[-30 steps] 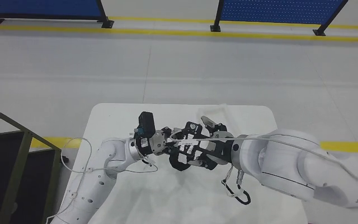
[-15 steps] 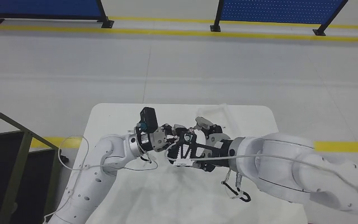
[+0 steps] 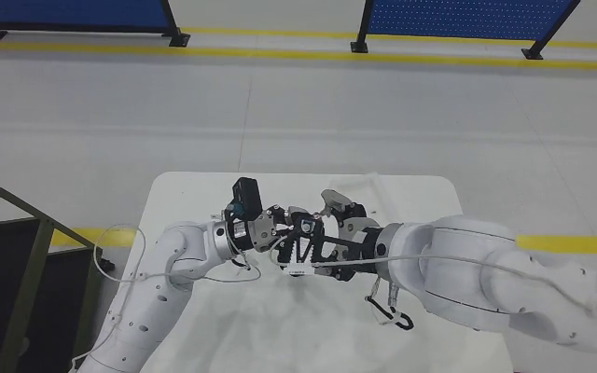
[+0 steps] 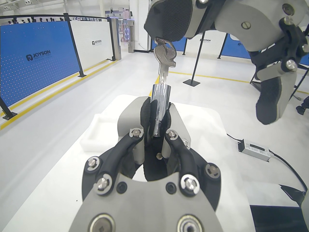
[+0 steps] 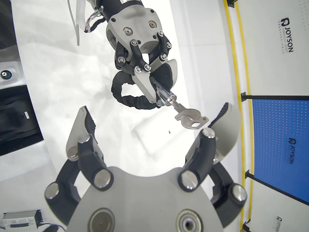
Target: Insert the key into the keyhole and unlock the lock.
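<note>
While the unlocking turn is not yet made, I am clamping my left pincer (image 4: pixel 157 114) shut on the lock (image 4: pixel 161 95). Its chrome barrel is sitting pinched between the two black pads, so the keyhole end is sticking out past the fingertips and facing my other arm. Gripping along the barrel is, I judge, meant to stop the lock from spinning once the key gets twisted. Behind the lock, its black cable loop (image 5: pixel 131 103) is hanging freely over the tabletop (image 4: pixel 212 131), out of the way of the keyhole.

Just beyond the lock's open end, the key (image 4: pixel 165 55) is sitting with its blade already in the keyhole. Its flat bow is standing proud, in line with the barrel.

Further right of the lock, my right pincer (image 5: pixel 155 115) is hovering spread wide and holding nothing. One pad is lying just beside the key's bow, though I cannot tell whether they are touching. The other pad is standing well apart from the lock. I am judging that this wide stance is there to straddle the bow, so I can close on its flat faces and turn. Insertion is looking done and the turn is what is left. A slanted grip on the bow could lever the key out of the lock.
</note>
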